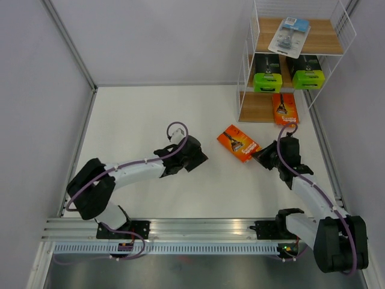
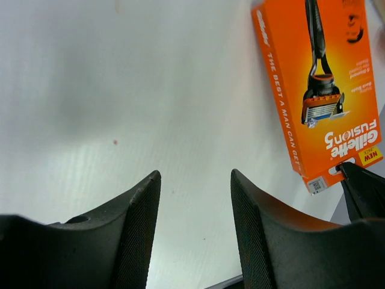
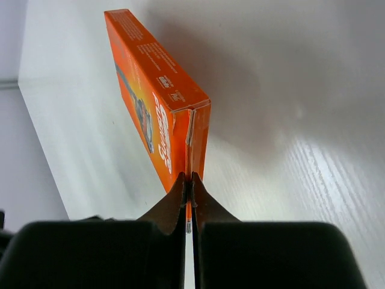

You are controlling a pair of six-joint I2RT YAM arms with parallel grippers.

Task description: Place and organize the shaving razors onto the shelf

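One orange razor pack is held above the white table, left of the shelf's foot. My right gripper is shut on the thin flap at its near end; in the right wrist view the fingertips pinch the orange pack. My left gripper is open over bare table, left of that pack, with nothing between its fingers. The orange pack shows at the upper right of the left wrist view. The shelf holds a clear blister pack on top, two black boxes with green ends on the middle tier, and an orange card on the bottom tier.
The shelf stands at the far right corner against the grey walls. A metal rail runs along the near edge with both arm bases on it. Grey walls close in the table on the left and at the back.
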